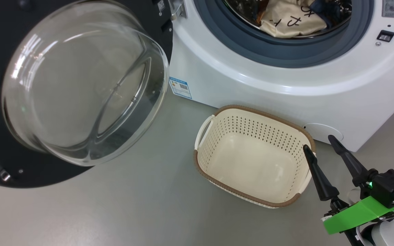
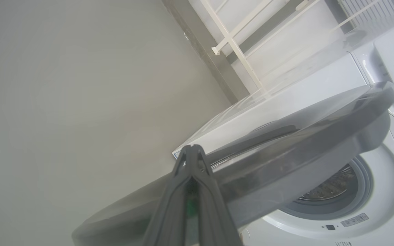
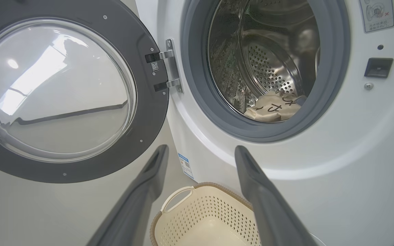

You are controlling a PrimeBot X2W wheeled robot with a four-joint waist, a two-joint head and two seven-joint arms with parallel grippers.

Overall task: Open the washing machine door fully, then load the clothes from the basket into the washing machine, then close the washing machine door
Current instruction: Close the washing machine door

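The washing machine door (image 1: 80, 89) stands swung open at the left, its glass bowl bulging towards me. Inside the steel drum of the washing machine (image 1: 286, 78) lie the clothes (image 1: 289, 20), cream cloth with black marks and a bit of blue. The basket (image 1: 251, 114) sits on the floor in front of the machine with nothing inside. My right gripper (image 1: 317, 142) is open, hovering by the basket's right rim; in the right wrist view it (image 3: 200, 150) points at the machine's front above the basket (image 3: 173, 205). My left gripper (image 2: 192, 147) is shut, its tips by the outer face of the door (image 2: 303, 136).
Grey floor (image 1: 132, 212) stretches in front of and left of the basket. A blue label sticker (image 1: 180, 87) marks the machine's lower front. The latch slot (image 1: 385, 35) sits right of the drum opening. A white rack (image 2: 231, 41) stands by the wall behind the machine.
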